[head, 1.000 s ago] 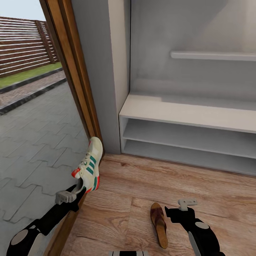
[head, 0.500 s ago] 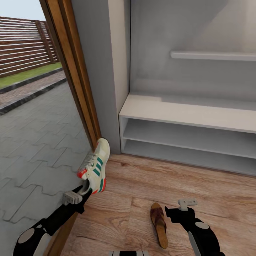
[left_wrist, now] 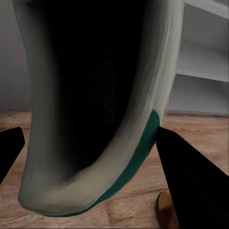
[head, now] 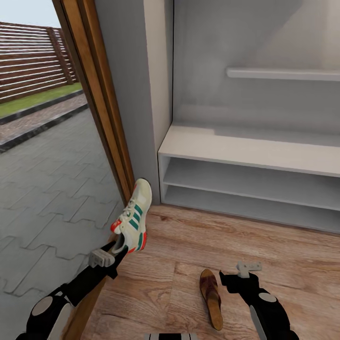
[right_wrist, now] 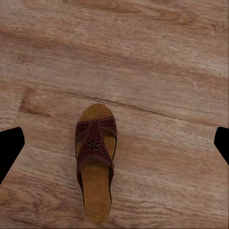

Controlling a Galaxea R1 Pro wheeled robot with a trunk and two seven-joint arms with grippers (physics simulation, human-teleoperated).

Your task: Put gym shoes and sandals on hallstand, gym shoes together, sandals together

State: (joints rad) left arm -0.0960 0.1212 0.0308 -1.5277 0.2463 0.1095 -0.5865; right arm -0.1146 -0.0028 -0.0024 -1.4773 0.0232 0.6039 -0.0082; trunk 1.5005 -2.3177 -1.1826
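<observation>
A cream-white gym shoe (head: 132,219) with green stripes hangs toe-up above the corridor floor (head: 189,245), beside the door frame. My left gripper (head: 116,246) is shut on its heel end. In the left wrist view the shoe's dark opening (left_wrist: 95,95) sits between the black fingers (left_wrist: 191,176). One brown sandal (head: 211,296) lies on the floor just left of my right gripper (head: 231,283), which hovers open above it; the right wrist view looks down on that sandal (right_wrist: 95,162). The white hallstand (head: 250,153) stands ahead, its top and both shelves bare. The second gym shoe and second sandal are out of view.
A wooden door frame (head: 101,104) rises at the left, with paved ground (head: 47,189) outside beyond it. A grey wall pillar (head: 141,94) meets the hallstand's left end. A thin floating shelf (head: 283,74) hangs on the wall above the hallstand.
My left arm has carried the gym shoe to the right and a little forward, off the doorway and over the wood floor. The right gripper has barely shifted; the sandal lies still.
</observation>
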